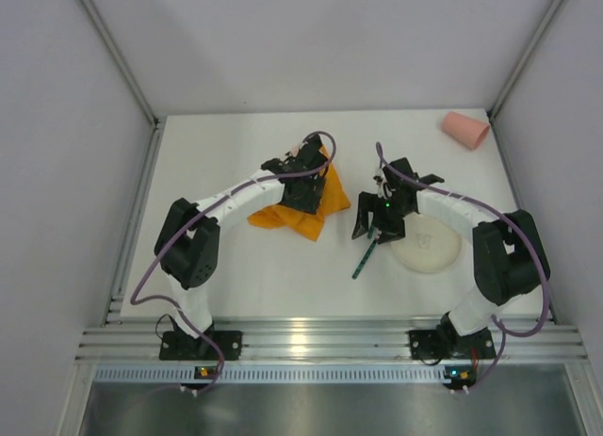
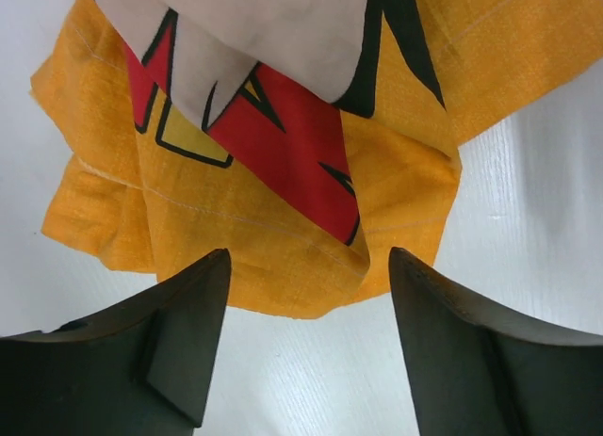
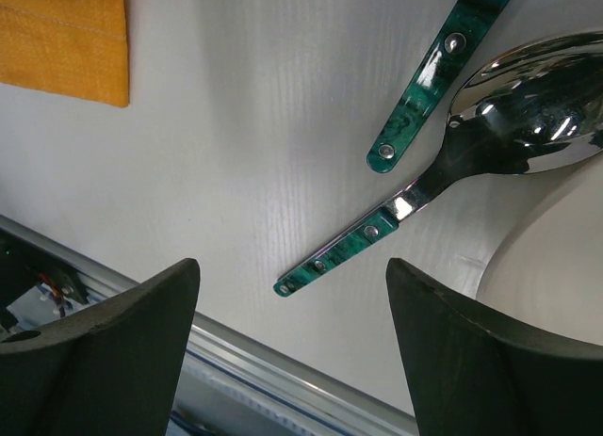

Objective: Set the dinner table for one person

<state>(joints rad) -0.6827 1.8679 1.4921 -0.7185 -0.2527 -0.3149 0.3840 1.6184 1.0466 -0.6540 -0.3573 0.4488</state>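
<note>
Top external view: the dinner table (image 1: 283, 285), a plain white top, is seen filling the space between the grey walls, with an aluminium rail (image 1: 330, 342) along its near edge where both arms are bolted. An orange placemat (image 1: 316, 218) is crumpled and folded near the middle, slightly left, and the left gripper (image 2: 309, 266) is held low over it. In the left wrist view its dark fingers (image 2: 179, 342) are spread apart, nothing is clamped between them, and the folded near edge of the printed cloth is seen just beyond the tips. The right gripper (image 3: 292, 266) is held wide open above bare tabletop right of centre, and nothing is gripped. Just beyond it a spoon (image 3: 528, 97) with a green handle is laid flat, its bowl beside a white plate (image 1: 429, 250); whether the two touch cannot be told. A second green handle (image 3: 443, 69) is laid next to the spoon, its other end out of view. A pink cup (image 1: 465, 130) is tipped on its side at the far right corner.
</note>
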